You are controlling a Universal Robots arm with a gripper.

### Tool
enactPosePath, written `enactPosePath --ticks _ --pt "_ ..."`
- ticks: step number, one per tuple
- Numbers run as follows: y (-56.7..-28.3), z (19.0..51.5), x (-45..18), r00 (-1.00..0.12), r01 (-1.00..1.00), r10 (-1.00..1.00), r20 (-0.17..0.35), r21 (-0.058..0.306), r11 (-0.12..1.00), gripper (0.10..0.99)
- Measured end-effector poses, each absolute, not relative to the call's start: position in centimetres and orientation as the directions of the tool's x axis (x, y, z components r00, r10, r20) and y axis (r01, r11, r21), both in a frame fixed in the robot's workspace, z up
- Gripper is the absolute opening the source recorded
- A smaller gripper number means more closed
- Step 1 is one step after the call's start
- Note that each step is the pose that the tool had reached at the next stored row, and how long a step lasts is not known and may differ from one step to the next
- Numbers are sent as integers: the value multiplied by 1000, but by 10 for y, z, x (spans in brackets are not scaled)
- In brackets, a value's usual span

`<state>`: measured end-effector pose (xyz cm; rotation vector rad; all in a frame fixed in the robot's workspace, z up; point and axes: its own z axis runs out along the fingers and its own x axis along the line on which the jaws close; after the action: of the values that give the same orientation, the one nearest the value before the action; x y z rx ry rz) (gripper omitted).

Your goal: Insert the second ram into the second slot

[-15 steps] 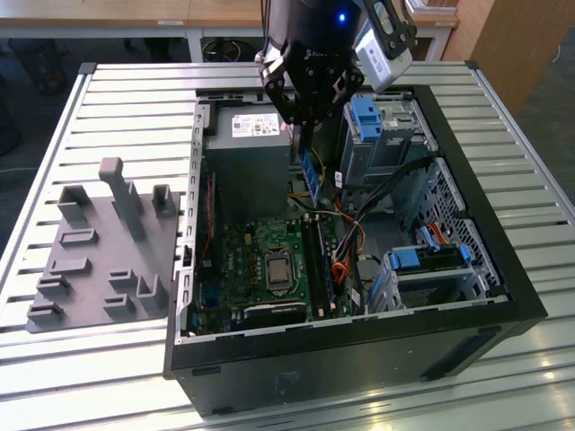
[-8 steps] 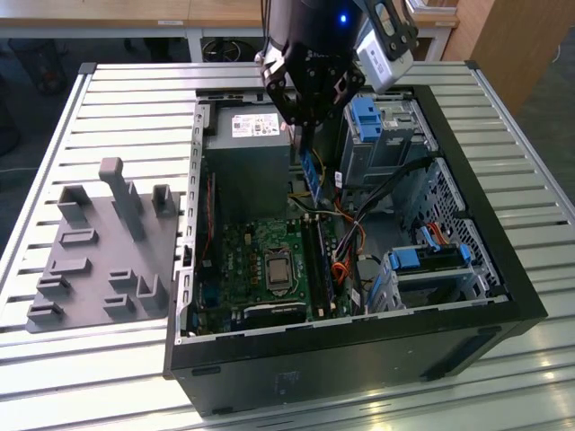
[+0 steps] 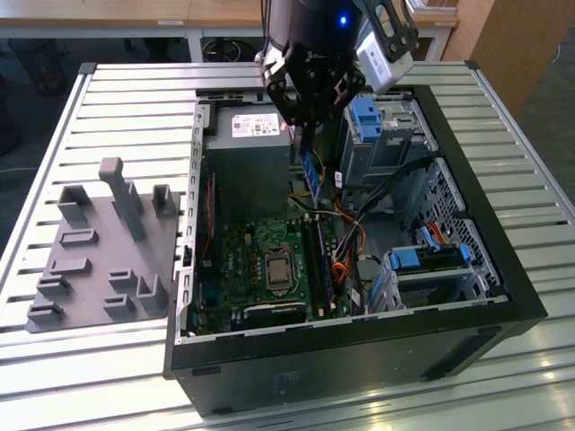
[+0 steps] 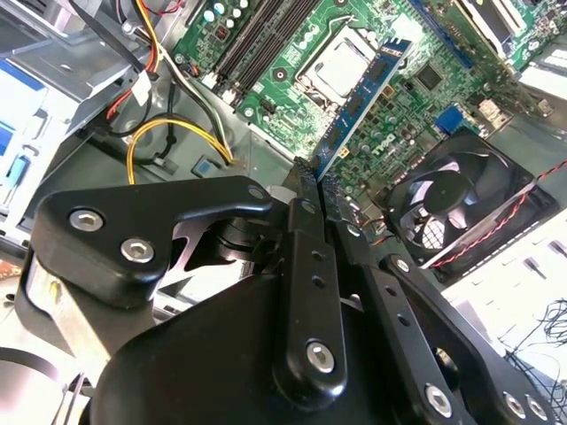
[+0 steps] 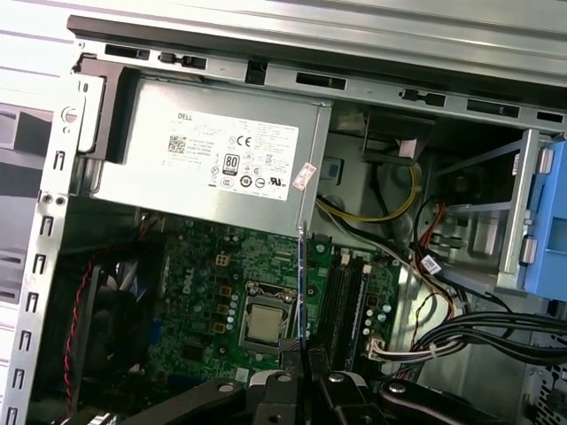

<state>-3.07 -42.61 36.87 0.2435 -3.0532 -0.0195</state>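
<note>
The robot arm's black two-fingered gripper (image 3: 304, 126) is pinching the long, thin blue memory stick (image 3: 310, 175) by one end, dangling it over the open black computer case (image 3: 503, 269). In the exterior view, the green motherboard's (image 3: 238, 260) dark memory slots (image 3: 319, 260) are lying at the stick's six o'clock.

the computer case (image 3: 359, 359) lies on the table (image 3: 126, 99), a fixture (image 3: 99, 260) to the exterior view's left of it. inside, the power supply (image 3: 247, 166) sits far, the motherboard (image 3: 243, 260) near, under the second ram (image 3: 310, 175).
</note>
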Motion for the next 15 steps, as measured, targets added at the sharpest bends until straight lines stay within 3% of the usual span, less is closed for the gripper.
enactPosePath --ticks 15 --pt "-426 366 -31 -997 -54 -54 52 16 998 137"
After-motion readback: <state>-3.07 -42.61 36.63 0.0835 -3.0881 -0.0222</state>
